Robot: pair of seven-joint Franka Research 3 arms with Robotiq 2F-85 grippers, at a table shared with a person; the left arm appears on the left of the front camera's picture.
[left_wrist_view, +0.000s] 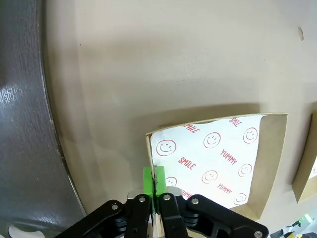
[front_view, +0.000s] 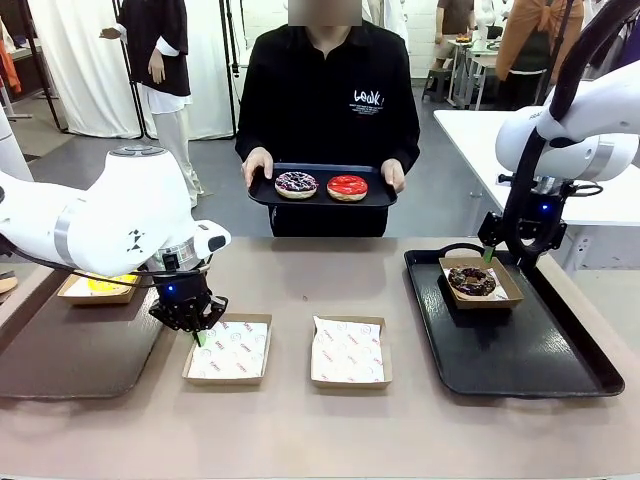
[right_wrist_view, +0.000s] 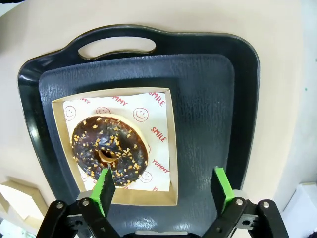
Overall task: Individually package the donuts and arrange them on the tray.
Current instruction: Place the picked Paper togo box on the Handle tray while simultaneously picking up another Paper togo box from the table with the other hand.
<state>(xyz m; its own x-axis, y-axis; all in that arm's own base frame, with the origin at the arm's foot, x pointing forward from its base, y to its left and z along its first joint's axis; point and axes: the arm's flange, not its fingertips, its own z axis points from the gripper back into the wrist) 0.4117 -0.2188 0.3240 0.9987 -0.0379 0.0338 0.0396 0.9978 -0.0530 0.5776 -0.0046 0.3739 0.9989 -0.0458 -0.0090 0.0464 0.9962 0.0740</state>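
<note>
Beyond my left gripper [front_view: 197, 325] and to its left, the yellow-iced donut [front_view: 101, 285] sits in a box on a dark tray [front_view: 60, 360]. The left gripper's [left_wrist_view: 154, 176] pads are pressed together on the side wall of an empty smiley-paper box [left_wrist_view: 218, 163]. A second empty box [front_view: 348, 351] lies to its right. Across the table from it, a person holds a small black tray [front_view: 262, 197] carrying the purple sprinkled donut [front_view: 296, 184] and the red-glazed donut [front_view: 347, 187]. My right gripper [right_wrist_view: 162, 173] hangs with its fingers spread wide above the chocolate donut [right_wrist_view: 110, 151], which is boxed on the large black tray [right_wrist_view: 208, 99].
</note>
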